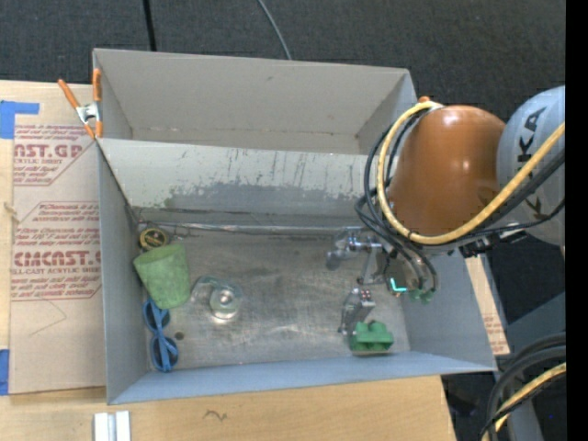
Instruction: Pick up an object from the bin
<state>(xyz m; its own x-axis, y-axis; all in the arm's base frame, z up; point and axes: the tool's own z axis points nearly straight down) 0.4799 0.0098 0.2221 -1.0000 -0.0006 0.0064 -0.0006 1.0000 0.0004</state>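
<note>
Green plastic, a small blocky piece (371,337) lies in the grey metal bin's (276,145) near right corner, just under the gripper (355,312), whose grip state I cannot tell. Likely light, stiff, slick: take it across its narrow sides.

Small green block (371,337), chunky, lying flat on the floor of the bin (276,90), close to the near wall, right end.

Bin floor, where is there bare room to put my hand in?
The widest bare stretch of the bin floor lies in the middle, between the clear round piece and the gripper. The left end is crowded: green sponge, blue loops. A green block sits by the gripper.
</note>
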